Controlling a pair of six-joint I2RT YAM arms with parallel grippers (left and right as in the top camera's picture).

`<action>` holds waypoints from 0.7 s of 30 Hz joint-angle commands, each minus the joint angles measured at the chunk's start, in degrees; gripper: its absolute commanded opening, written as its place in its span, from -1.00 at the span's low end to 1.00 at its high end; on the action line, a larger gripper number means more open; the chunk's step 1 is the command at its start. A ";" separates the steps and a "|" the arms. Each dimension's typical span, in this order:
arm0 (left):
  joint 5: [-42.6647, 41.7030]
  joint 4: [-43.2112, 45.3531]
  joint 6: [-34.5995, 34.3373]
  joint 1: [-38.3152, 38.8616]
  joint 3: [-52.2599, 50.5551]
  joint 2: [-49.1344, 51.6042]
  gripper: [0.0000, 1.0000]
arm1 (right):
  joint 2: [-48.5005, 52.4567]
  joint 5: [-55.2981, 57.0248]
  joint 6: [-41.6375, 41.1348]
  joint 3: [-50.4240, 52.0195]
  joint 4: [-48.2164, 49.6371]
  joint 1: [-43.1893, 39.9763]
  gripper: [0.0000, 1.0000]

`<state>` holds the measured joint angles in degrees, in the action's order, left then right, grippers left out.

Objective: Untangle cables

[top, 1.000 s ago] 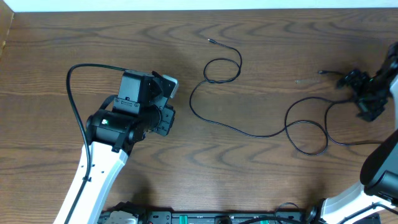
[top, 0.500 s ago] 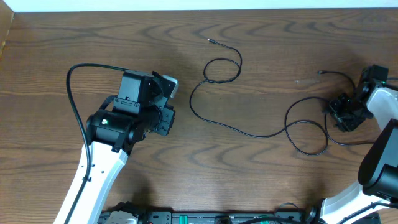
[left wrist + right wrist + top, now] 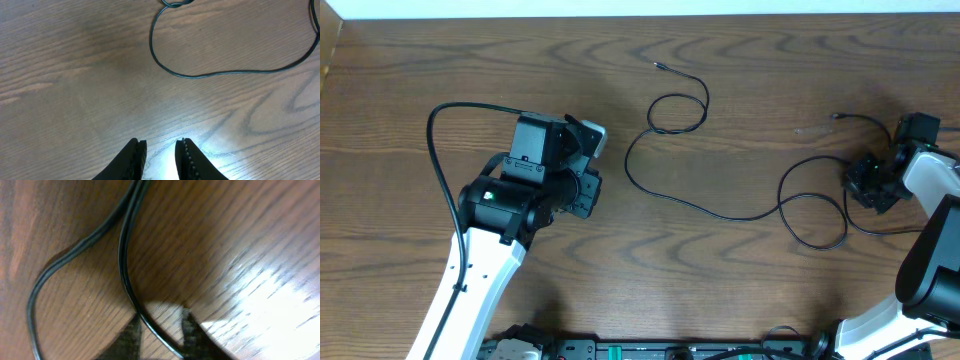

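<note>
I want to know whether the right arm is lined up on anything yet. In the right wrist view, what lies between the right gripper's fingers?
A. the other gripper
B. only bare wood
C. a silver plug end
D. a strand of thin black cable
D: in the right wrist view a strand of the thin black cable runs down between the two fingers of the right gripper.

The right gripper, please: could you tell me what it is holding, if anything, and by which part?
A mid-length stretch of cable runs between the fingers of the right gripper, no plug in view; whether it is clamped cannot be told.
</note>
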<state>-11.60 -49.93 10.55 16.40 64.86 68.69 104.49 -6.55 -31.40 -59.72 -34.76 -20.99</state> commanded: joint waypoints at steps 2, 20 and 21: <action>0.70 -0.17 0.09 0.02 0.07 0.13 -0.48 | 1.29 5.14 1.36 1.90 0.31 0.42 -0.94; 0.70 -0.17 0.11 0.02 0.07 0.13 -0.48 | -3.41 0.42 1.49 0.90 0.72 0.42 -0.98; 0.72 -0.20 0.11 0.02 0.07 0.13 -0.49 | -4.13 0.44 1.49 0.90 0.72 0.42 -0.98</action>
<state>-11.60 -49.93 10.55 16.40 64.86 68.69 103.61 -6.68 -30.55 -59.42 -34.02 -20.49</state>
